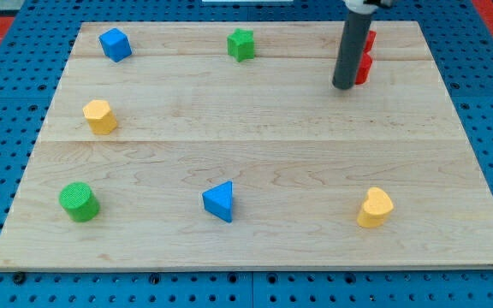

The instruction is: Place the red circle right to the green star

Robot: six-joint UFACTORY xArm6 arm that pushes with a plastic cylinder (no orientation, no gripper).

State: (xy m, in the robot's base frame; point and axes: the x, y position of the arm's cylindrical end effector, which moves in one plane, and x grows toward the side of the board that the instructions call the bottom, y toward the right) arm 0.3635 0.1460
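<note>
The green star (240,44) lies near the board's top edge, a little left of centre. Two red blocks stand at the top right, one (371,39) above the other (365,68); my rod hides most of both, so their shapes cannot be made out. My tip (344,86) rests on the board just left of and slightly below the lower red block, touching or nearly touching it. The tip is well to the right of the green star.
A blue cube (115,44) sits at the top left, a yellow hexagon (99,116) at the left, a green cylinder (79,202) at the bottom left, a blue triangle (220,202) at bottom centre and a yellow heart (374,208) at the bottom right. The wooden board (255,154) lies on a blue pegboard.
</note>
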